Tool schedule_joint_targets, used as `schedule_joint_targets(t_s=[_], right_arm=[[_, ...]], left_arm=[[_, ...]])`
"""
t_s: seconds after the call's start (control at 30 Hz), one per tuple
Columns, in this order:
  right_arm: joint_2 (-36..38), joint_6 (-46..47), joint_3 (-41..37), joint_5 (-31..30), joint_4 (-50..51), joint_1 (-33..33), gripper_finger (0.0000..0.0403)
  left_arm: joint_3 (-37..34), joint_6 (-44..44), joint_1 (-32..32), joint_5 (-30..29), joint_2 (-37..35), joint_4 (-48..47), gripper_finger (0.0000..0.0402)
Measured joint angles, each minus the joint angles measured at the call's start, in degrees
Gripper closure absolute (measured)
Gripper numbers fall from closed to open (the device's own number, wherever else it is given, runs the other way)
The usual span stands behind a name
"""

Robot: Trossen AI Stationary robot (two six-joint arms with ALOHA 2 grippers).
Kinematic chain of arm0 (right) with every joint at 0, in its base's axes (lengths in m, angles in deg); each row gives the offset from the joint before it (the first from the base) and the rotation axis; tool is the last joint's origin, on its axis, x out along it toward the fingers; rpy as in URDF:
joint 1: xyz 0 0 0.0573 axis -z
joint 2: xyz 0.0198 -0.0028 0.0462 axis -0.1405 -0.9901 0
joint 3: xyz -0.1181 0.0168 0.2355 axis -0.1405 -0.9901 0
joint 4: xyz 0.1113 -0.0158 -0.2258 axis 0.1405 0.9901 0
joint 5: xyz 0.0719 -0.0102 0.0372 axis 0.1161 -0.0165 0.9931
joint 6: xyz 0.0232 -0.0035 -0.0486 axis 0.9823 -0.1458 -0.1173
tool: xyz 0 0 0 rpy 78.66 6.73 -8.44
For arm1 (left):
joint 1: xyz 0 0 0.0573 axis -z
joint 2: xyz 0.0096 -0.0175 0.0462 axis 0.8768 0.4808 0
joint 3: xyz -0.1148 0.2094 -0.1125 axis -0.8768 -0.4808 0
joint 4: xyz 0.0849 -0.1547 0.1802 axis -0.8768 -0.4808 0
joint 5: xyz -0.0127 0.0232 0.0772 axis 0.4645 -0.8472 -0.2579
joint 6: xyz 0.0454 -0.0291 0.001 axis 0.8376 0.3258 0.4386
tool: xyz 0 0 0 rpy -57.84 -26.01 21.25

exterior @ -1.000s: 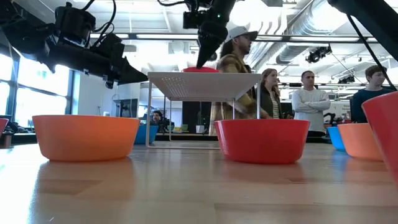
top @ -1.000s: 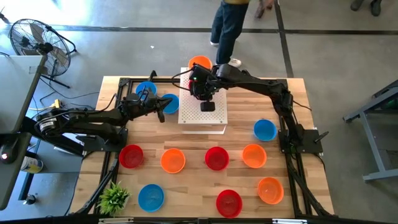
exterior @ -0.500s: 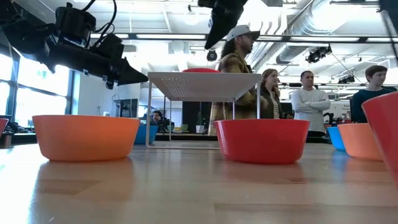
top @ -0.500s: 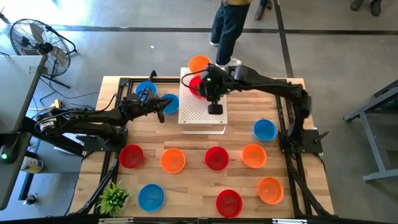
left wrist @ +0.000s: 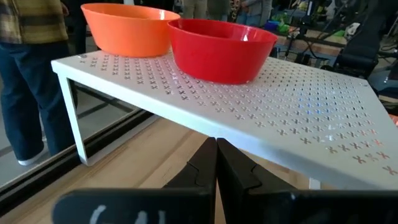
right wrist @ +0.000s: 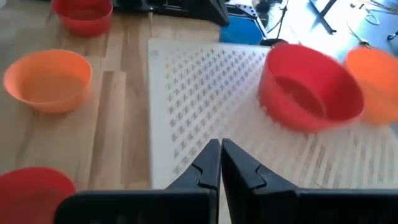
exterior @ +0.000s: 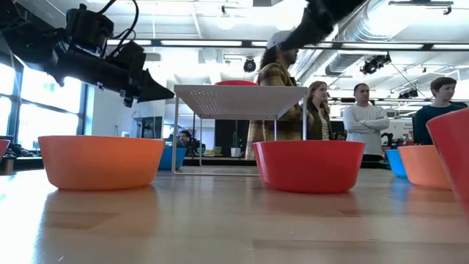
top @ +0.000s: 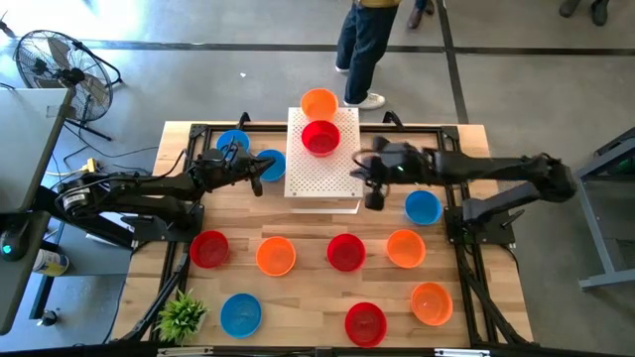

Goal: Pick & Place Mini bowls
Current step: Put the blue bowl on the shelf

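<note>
A white perforated platform (top: 327, 171) stands at the table's far middle. On it sit a red mini bowl (top: 320, 137) and, at its far end, an orange mini bowl (top: 318, 102). My right gripper (top: 374, 195) hangs shut and empty just off the platform's right near corner; its wrist view looks over the platform (right wrist: 205, 93) at the red bowl (right wrist: 311, 96). My left gripper (top: 257, 184) waits shut and empty left of the platform, level with its underside (left wrist: 216, 163). Two blue mini bowls (top: 233, 142) (top: 270, 165) rest on the table beside it.
Several more mini bowls sit on the near half of the table: red (top: 209, 248), orange (top: 276, 256), red (top: 345, 252), orange (top: 405, 248), blue (top: 423, 207), blue (top: 240, 313), red (top: 365, 322), orange (top: 431, 302). A small plant (top: 182, 312) stands at the near left corner. People stand beyond the far edge.
My right gripper has drawn back from over the red bowl on the platform toward the table's right and near edges, tipping less steeply downward. The red bowl stays on the platform, now uncovered. My left arm has kept still.
</note>
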Motion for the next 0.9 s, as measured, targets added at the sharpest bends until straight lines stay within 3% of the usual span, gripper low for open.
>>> schedule_joint_targets(t_s=[0.13, 0.3, 0.53, 0.7, 0.9], right_arm=[[6.7, 3.6, -9.8, -0.4, -7.2, -1.4, 0.0399], [13.6, 4.4, -19.0, -0.5, -13.3, -2.3, 0.0401], [24.1, 4.5, -24.6, -3.2, -13.7, -4.4, 0.0402], [29.4, 4.5, -27.7, -3.3, -13.5, -4.6, 0.0402], [30.7, 5.3, -29.8, -3.2, -14.0, -4.6, 0.0401]], left_arm=[[2.5, 0.2, 0.0, -2.0, -2.1, -8.7, 0.0401], [11.1, 3.2, 0.0, -1.2, -4.2, -31.0, 0.0401], [22.7, 8.3, 0.0, 3.2, -4.4, -61.0, 0.0401], [23.4, 12.4, 0.0, 3.2, -2.3, -64.6, 0.0401], [23.4, 14.1, 0.0, 1.4, 1.9, -63.7, 0.0393]])
